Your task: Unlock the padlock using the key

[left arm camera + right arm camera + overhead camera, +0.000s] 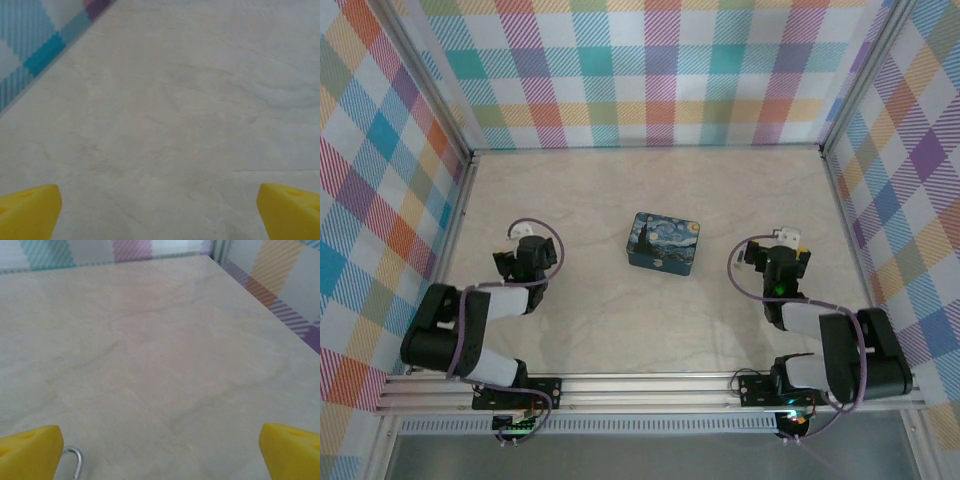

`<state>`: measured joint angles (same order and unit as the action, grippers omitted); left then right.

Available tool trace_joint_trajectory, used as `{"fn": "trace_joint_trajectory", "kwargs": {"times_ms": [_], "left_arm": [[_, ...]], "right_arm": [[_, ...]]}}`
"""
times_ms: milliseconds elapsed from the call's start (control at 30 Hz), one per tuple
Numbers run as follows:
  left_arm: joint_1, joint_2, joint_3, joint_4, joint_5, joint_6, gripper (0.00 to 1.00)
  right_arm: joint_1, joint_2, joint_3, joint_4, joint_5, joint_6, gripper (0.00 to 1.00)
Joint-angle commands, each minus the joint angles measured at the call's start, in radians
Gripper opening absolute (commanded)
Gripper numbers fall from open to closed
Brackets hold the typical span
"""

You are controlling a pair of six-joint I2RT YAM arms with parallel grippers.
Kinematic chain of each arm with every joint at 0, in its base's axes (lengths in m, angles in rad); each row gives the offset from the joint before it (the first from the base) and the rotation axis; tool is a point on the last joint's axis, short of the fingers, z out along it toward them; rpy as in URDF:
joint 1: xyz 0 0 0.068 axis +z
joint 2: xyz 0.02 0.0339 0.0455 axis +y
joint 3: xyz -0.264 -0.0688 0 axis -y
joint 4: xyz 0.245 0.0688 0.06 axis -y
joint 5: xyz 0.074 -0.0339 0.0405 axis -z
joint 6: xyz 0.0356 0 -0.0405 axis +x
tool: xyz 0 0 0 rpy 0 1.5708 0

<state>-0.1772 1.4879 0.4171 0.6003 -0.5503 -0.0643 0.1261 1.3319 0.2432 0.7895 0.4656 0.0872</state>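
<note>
A thin silvery metal loop (76, 460), shaped like a padlock shackle, pokes in at the bottom left of the right wrist view, just inside the left yellow fingertip (31, 452). The rest of it is cut off by the frame edge. The key is out of view. My right gripper (160, 455) is open, its fingertips wide apart over bare tabletop. My left gripper (160, 215) is also open with nothing between its yellow fingertips (29, 210). In the top view the left gripper (526, 252) and right gripper (781, 260) hover on either side of the tin.
A dark blue swirl-printed tin (664, 243) sits closed at the table's middle, between the arms. Checked walls (650, 70) enclose the pale marble table (650, 320) on three sides. A wall base (35, 60) runs close by the left gripper.
</note>
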Motion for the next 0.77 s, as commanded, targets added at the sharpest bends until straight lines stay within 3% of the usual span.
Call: {"fn": "trace_joint_trajectory", "kwargs": {"times_ms": [0,67,100,133,167,233,267,733], "left_arm": [[0.016,0.036,0.019,0.165,0.121,0.075,1.0],[0.026,0.03,0.012,0.163,0.156,0.068,1.0],[0.032,0.031,-0.011,0.196,0.205,0.075,1.0],[0.039,0.063,-0.047,0.274,0.23,0.081,1.0],[0.038,0.106,-0.082,0.431,0.216,0.098,1.0],[0.038,0.07,-0.022,0.236,0.205,0.071,1.0],[0.04,0.09,-0.035,0.311,0.202,0.078,1.0],[0.04,0.078,-0.027,0.272,0.202,0.074,1.0]], "right_arm": [[-0.044,0.125,0.01,0.298,-0.148,-0.048,1.0],[-0.047,0.116,0.057,0.167,-0.276,-0.078,1.0],[-0.048,0.178,0.058,0.223,-0.308,-0.096,1.0],[-0.045,0.242,0.066,0.319,-0.278,-0.107,1.0],[-0.056,0.198,0.103,0.159,-0.27,-0.072,1.0],[-0.077,0.218,0.14,0.127,-0.272,-0.051,1.0],[-0.078,0.196,0.143,0.077,-0.273,-0.044,1.0],[-0.083,0.202,0.146,0.082,-0.283,-0.044,1.0]]}}
